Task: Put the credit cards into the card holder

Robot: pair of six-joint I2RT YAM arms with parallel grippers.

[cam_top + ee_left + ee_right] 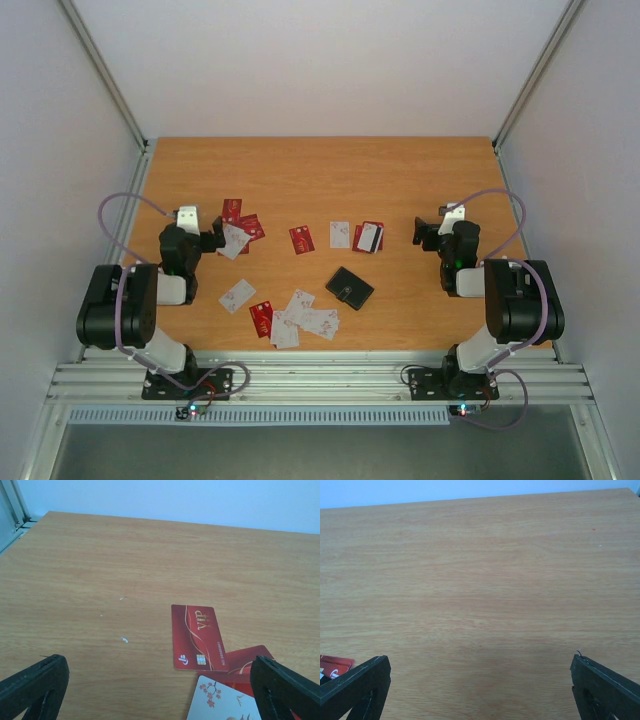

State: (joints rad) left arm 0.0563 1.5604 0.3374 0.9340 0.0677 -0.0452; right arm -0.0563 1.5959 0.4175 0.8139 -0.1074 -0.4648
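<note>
Top view: card holder lies shut and flat on the worktop, centre-right, long axis diagonal from far-left to near-right. The credit cards are scattered: a cluster at the left claw, a row mid-worktop, a pile near the front. The right claw is nearer the holder, which lies inboard of it, toward the bases.

Left wrist: claw spread wide, empty. A red VIP card is just ahead, right of centre, long axis pointing away. A white blossom card is by the right finger.

Right wrist: claw spread, empty. Only a red card corner shows at left; holder out of view.

Likely split: right arm takes the holder, left takes the cards.
</note>
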